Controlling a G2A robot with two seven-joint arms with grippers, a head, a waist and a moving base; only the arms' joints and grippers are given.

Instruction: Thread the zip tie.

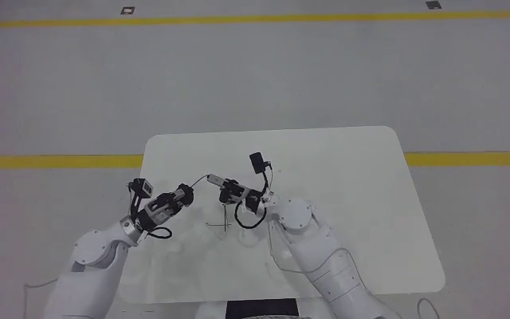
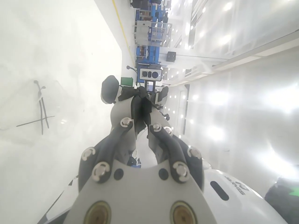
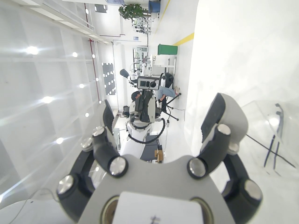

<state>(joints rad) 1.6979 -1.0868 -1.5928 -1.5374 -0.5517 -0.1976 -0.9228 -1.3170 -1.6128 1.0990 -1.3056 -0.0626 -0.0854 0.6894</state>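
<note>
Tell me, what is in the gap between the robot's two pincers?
A thin dark zip tie, running from the shut left pincer toward the open right pincer, above the white table. The top view shows it.

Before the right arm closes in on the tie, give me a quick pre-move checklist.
1. Left gripper shut on the zip tie: ok.
2. Right gripper open, nothing between its fingers: ok.
3. Grippers facing each other above the table: ok.
4. Tie's free end aligned with its head: cannot tell.
5. Spare ties flat on the table, apart from both grippers: ok.
</note>
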